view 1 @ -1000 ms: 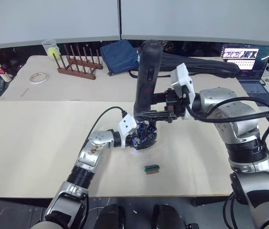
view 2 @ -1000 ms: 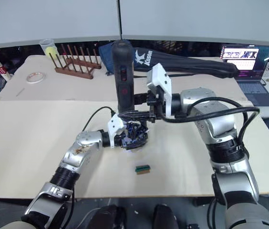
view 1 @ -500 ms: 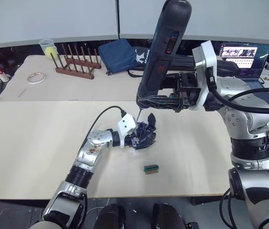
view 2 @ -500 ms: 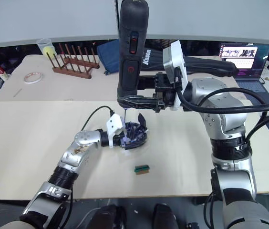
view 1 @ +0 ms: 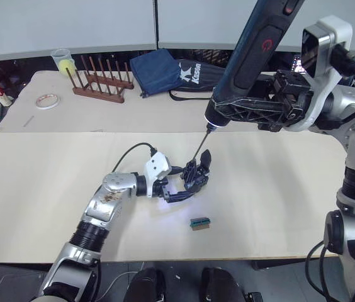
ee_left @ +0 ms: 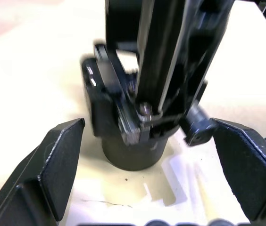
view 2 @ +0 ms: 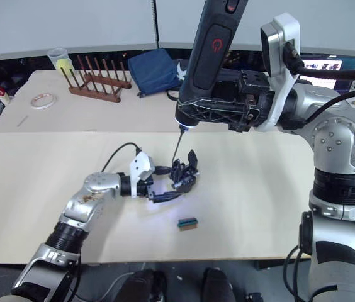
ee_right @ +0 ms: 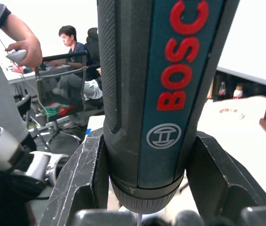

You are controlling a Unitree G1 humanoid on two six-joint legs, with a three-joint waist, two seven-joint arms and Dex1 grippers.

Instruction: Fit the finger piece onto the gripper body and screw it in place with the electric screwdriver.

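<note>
1. We see a broad cream tabletop (view 1: 51, 189) carrying everything; behind it, a second tabletop holds a long black zipped bag (view 1: 193, 85), a blue pouch (view 1: 157, 72), a wooden rack (view 1: 100, 88), a roll of tape (view 1: 50, 101) and a laptop (view 2: 319, 66).
2. The right gripper (view 2: 243, 104) has its fingers clamped around the electric screwdriver (view 2: 209, 56), which is held high above the tabletop and tilted, its thin bit (view 1: 200, 145) pointing down at the gripper body.
3. The left gripper (view 1: 176, 189) lies low on the tabletop, fingers (ee_left: 53, 165) spread wide on either side of the gripper body without touching it.
4. The gripper body (view 1: 196, 176) stands on its rounded base mid-tabletop, with pointed black fingers rising from it.
5. We cannot tell the finger piece apart from the gripper body's own upright finger.
6. A tiny green-and-brown block (view 1: 200, 223) lies near the gripper body, towards the robot.
</note>
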